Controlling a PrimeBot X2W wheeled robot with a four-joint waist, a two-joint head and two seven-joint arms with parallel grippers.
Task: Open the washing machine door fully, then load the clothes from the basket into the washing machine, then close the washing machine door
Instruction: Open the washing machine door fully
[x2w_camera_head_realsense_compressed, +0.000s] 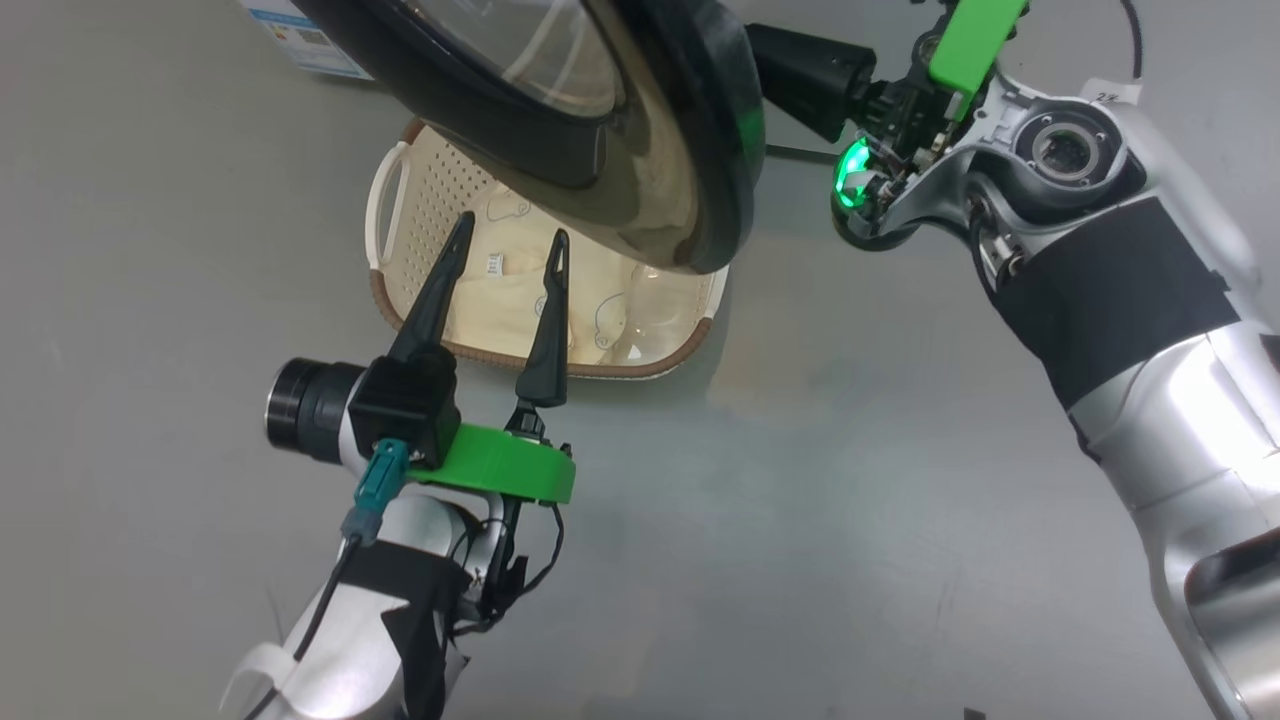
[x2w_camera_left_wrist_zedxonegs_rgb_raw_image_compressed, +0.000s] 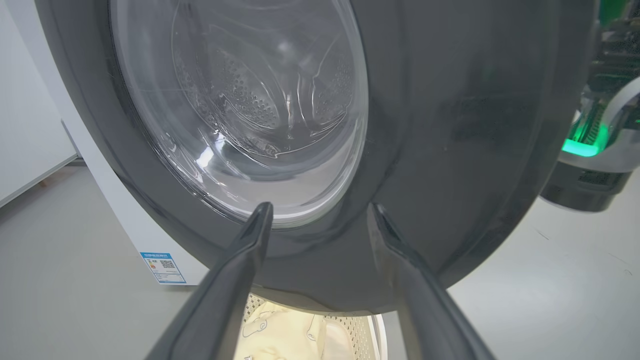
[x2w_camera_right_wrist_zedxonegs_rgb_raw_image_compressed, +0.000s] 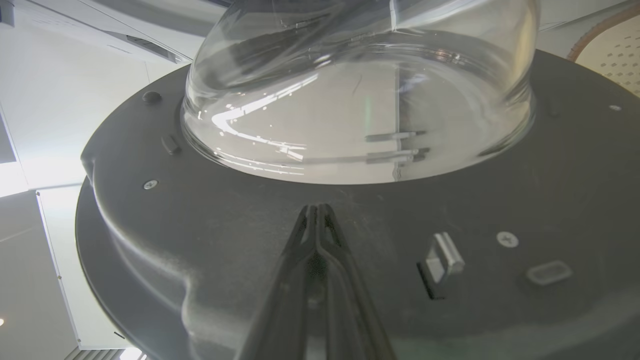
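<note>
Our left gripper (x2w_camera_head_realsense_compressed: 512, 228) hangs wide open and empty over the basket (x2w_camera_head_realsense_compressed: 440, 190), with the clothes (x2w_camera_head_realsense_compressed: 495, 300) piled inside. Right gripper (x2w_camera_right_wrist_zedxonegs_rgb_raw_image_compressed: 316, 210) is pinched tight on nothing, tips at the inner face of the door (x2w_camera_head_realsense_compressed: 715, 120), which is swung out above the basket.

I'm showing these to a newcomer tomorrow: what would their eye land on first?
The washing machine door, glossy black round its glass bowl, hangs swung out across the top of the head view, partly over the basket of cream clothes. The open left gripper points at that basket, and the right gripper, shut, points at the door's inner face; a green light glows at its wrist.
</note>
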